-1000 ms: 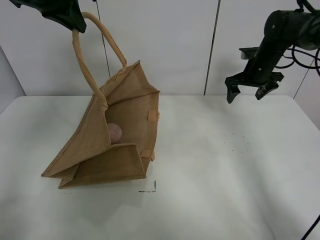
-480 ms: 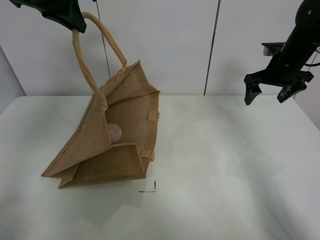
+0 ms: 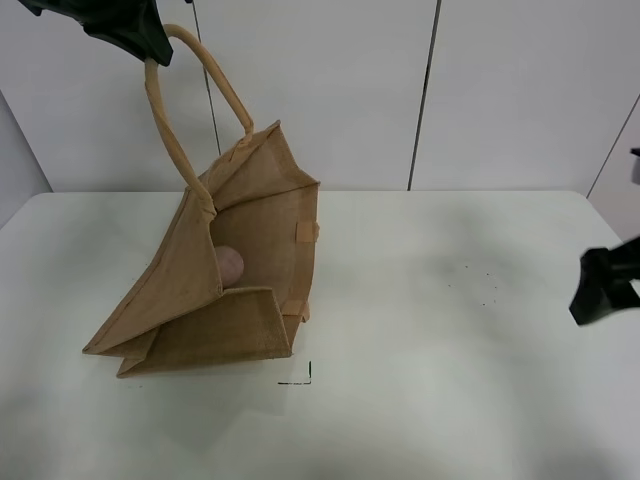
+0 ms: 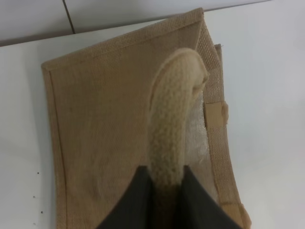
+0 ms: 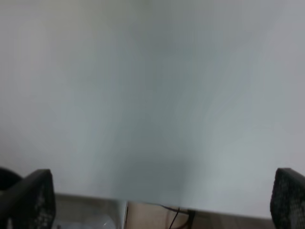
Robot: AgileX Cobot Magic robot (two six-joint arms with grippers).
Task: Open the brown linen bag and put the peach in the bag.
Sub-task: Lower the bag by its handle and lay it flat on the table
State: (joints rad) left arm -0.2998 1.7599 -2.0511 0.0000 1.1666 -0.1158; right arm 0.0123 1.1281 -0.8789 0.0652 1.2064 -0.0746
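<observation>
The brown linen bag (image 3: 215,290) stands tilted on the white table at the left, its mouth pulled open. My left gripper (image 3: 148,48) is shut on one rope handle (image 3: 175,130) and holds it high at the top left. In the left wrist view the handle (image 4: 174,124) runs between the dark fingers (image 4: 138,200) above the bag (image 4: 100,124). The peach (image 3: 230,264) lies inside the bag, partly hidden by the near wall. My right gripper (image 3: 602,285) is at the far right edge, well above the table, open and empty; its wrist view (image 5: 159,198) shows the fingertips (image 5: 31,195) wide apart.
A small black corner mark (image 3: 300,378) is on the table in front of the bag. White wall panels stand behind the table. The right wrist view shows blurred table surface and the table's edge (image 5: 152,202) with a cable below it.
My right arm has swung from the back right out to the right and forward to the view's edge. The left gripper, bag and peach have not moved.
</observation>
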